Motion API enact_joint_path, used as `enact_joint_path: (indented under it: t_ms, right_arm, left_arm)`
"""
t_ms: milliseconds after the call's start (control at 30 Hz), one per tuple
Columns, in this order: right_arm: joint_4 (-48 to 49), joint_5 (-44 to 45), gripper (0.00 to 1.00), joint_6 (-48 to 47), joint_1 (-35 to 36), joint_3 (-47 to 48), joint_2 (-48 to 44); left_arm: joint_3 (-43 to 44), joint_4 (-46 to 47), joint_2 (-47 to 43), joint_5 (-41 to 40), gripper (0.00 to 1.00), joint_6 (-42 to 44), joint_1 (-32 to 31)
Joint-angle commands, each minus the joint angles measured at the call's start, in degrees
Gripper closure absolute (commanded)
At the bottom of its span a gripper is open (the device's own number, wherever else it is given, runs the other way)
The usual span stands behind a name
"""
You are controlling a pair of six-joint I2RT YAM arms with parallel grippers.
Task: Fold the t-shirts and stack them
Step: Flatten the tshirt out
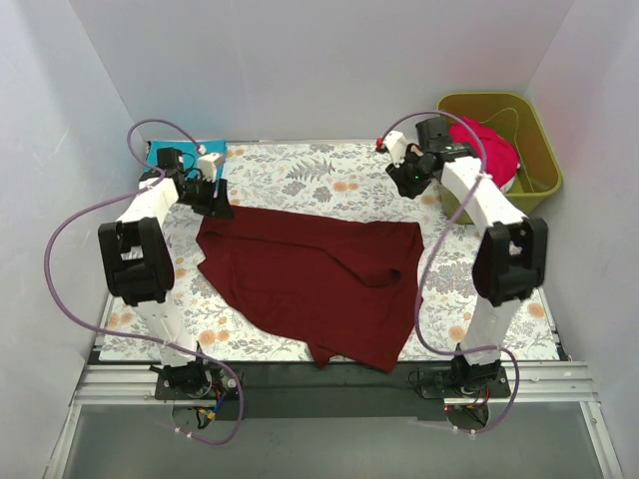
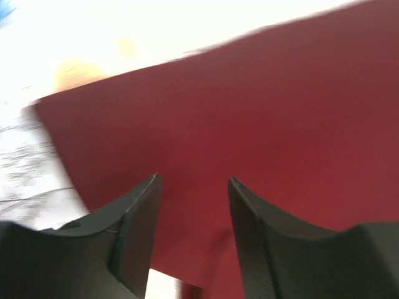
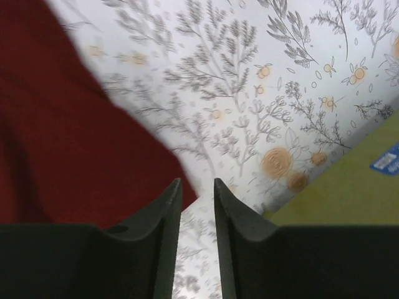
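Maroon t-shirt point(image 1: 319, 279) lies spread open and rumpled across the middle of the flowered tablecloth point(image 1: 300, 170), with 1 raised wrinkle toward its right side. From where I stand, the job looks to be at the flattening stage for this shirt, with no fold made yet.

Left gripper point(image 1: 214, 203) hangs over the shirt's far left corner. Its jaws are moderately apart with nothing between them, and its wrist view shows only cloth below. Right gripper point(image 1: 409, 178) sits just off the far right corner, above bare tablecloth, with its jaws at a narrow gap and holding nothing.

The next move probably calls for each one to come down on its corner and pinch the cloth. They would then pull it flat or carry the far edge toward the near one, keeping both sides level.

Olive-green tub point(image 1: 544, 150) at the far right holds the red-pink t-shirt point(image 1: 489, 150), bundled up. Teal t-shirt point(image 1: 153, 157) lies at the far left behind the left arm, mostly hidden and in no container.
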Motion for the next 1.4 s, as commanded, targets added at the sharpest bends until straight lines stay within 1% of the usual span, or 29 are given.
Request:
enact_joint_path:
  t_ms: [0, 33, 67, 100, 133, 167, 200, 233, 267, 300, 333, 367, 400, 433, 467, 567, 667, 767, 933, 1100, 1233, 1367]
  right_arm:
    - [-7.3, -10.0, 0.64, 3.1, 0.1, -7.4, -11.7]
    - [-8.5, -11.8, 0.64, 3.7, 0.1, -9.2, -14.7]
    - [-10.7, -12.9, 0.64, 4.5, 0.1, -11.1, -15.9]
    - [-11.9, -13.9, 0.63, 5.1, 0.2, -12.7, -17.0]
    - [-12.6, -15.4, 0.64, 5.9, 0.2, -16.1, -18.9]
    - [-13.3, -16.0, 0.64, 6.5, 0.2, -17.9, -19.9]
    - [-13.3, -16.3, 0.66, 7.7, 0.2, -19.5, -20.9]
    - [-13.2, -16.3, 0.67, 8.2, 0.2, -23.0, -22.6]
    - [-13.2, -16.0, 0.69, 8.6, 0.1, -24.5, -23.2]
    - [-13.0, -15.5, 0.7, 8.8, 0.1, -26.0, -23.7]
    - [-12.7, -14.0, 0.71, 8.9, 0.1, -27.2, -23.8]
    - [-12.4, -13.3, 0.72, 9.1, -0.1, -28.9, -23.5]
    - [-11.7, -12.7, 0.73, 9.3, -0.2, -29.4, -22.6]
    - [-11.4, -12.4, 0.73, 9.5, -0.4, -29.7, -22.0]
    - [-11.1, -12.7, 0.74, 9.5, -1.0, -29.7, -21.4]
    - [-9.7, -13.5, 0.75, 10.0, -1.9, -29.2, -19.3]
    - [-8.6, -14.9, 0.75, 10.6, -2.7, -28.0, -16.3]
    - [-8.0, -16.1, 0.76, 11.1, -3.3, -26.9, -13.1]
    - [-6.1, -17.4, 0.77, 12.0, -3.4, -26.5, -9.0]
    - [-4.6, -17.2, 0.78, 12.7, -3.5, -27.2, -5.5]
    - [-4.0, -16.7, 0.78, 12.7, -3.9, -27.7, -4.7]
    - [-4.0, -16.7, 0.79, 12.6, -4.1, -28.4, -5.1]
  left_arm:
    - [-5.9, 1.8, -13.6, 10.0, 0.5, 0.5, -7.9]
    - [-8.1, 4.1, -15.2, 10.4, 0.5, -0.4, -10.7]
    - [-10.0, 5.9, -16.5, 11.0, 0.5, -1.6, -15.2]
    - [-13.8, 7.5, -18.0, 12.3, 0.5, -2.2, -17.7]
    - [-15.8, 11.8, -20.3, 12.5, 0.5, -4.5, -20.3]
    - [-17.7, 14.5, -21.7, 11.8, 0.5, -5.8, -25.7]
    - [-20.0, 17.3, -22.5, 11.0, 0.5, -7.4, -28.8]
    - [-23.4, 22.6, -24.0, 7.9, 0.51, -9.4, -31.9]
    - [-25.3, 25.6, -24.5, 5.4, 0.51, -10.5, -37.9]
    - [-26.7, 28.3, -24.7, 2.6, 0.5, -11.3, -40.9]
    - [-29.1, 33.3, -24.8, -3.0, 0.5, -11.9, -43.8]
    - [-30.0, 35.5, -24.3, -6.6, 0.5, -11.4, -49.3]
    - [-30.6, 37.3, -23.5, -9.8, 0.5, -10.7, -52.1]
    - [-30.8, 39.9, -22.6, -15.9, 0.5, -10.0, -54.6]
    - [-30.5, 41.7, -19.9, -17.5, 0.5, -9.1, -58.5]
    - [-28.6, 44.2, -15.1, -20.9, 0.49, -8.3, -63.0]
    - [-27.1, 46.7, -11.0, -23.3, 0.49, -7.1, -65.8]
    - [-25.6, 47.3, -8.3, -24.2, 0.49, -6.7, -66.8]
    - [-24.1, 48.9, -5.4, -25.4, 0.49, -5.7, -66.8]
    - [-23.3, 50.1, -4.6, -27.9, 0.49, -4.5, -66.7]
    - [-22.6, 51.0, -4.4, -29.0, 0.49, -3.8, -66.5]
    - [-21.3, 51.2, -2.3, -30.0, 0.49, -3.5, -65.4]
